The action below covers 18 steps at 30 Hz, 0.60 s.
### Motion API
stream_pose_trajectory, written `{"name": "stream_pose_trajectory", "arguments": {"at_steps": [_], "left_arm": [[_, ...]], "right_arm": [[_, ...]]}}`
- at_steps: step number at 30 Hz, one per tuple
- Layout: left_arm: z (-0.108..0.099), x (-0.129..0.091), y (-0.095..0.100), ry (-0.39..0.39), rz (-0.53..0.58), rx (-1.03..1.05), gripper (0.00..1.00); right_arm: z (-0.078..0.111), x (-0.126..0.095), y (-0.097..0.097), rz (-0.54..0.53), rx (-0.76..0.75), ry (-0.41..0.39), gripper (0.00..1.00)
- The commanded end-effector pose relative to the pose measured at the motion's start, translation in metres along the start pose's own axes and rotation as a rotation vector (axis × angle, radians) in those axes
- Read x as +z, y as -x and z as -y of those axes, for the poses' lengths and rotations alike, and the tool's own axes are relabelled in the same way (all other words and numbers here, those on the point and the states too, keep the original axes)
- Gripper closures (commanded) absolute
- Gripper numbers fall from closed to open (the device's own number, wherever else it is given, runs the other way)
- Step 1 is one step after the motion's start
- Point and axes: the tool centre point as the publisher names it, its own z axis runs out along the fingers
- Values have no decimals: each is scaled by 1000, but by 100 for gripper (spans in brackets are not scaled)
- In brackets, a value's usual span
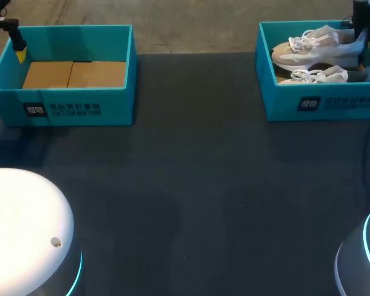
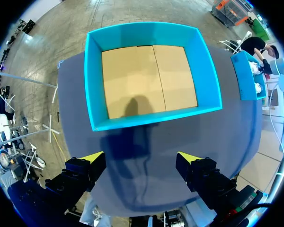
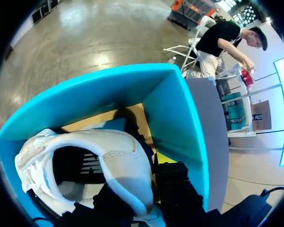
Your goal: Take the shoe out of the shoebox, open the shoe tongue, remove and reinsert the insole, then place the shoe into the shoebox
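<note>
Two white shoes lie in the teal shoebox at the back right. The farther shoe has its heel toward my right arm. My right gripper is down in that box at the heel. In the right wrist view my right gripper is shut on the heel collar of the white shoe, one finger inside the opening and one outside, close to the box wall. The nearer shoe lies untouched. My left gripper hangs open and empty by the far left corner of the other box.
An empty teal shoebox with a cardboard floor stands at the back left; ahead of my left gripper it shows as the empty box. Dark table stretches between and in front of both boxes.
</note>
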Motion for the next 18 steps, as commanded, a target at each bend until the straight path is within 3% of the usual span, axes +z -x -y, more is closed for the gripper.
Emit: {"name": "stream_pose_trajectory", "arguments": {"at_steps": [1, 18], "left_arm": [[-2, 0, 0, -3, 2, 0, 0], [-2, 0, 0, -3, 2, 0, 0]], "right_arm": [[-4, 6, -9, -2, -8, -4, 100], [4, 18, -15, -16, -27, -34, 100]]}}
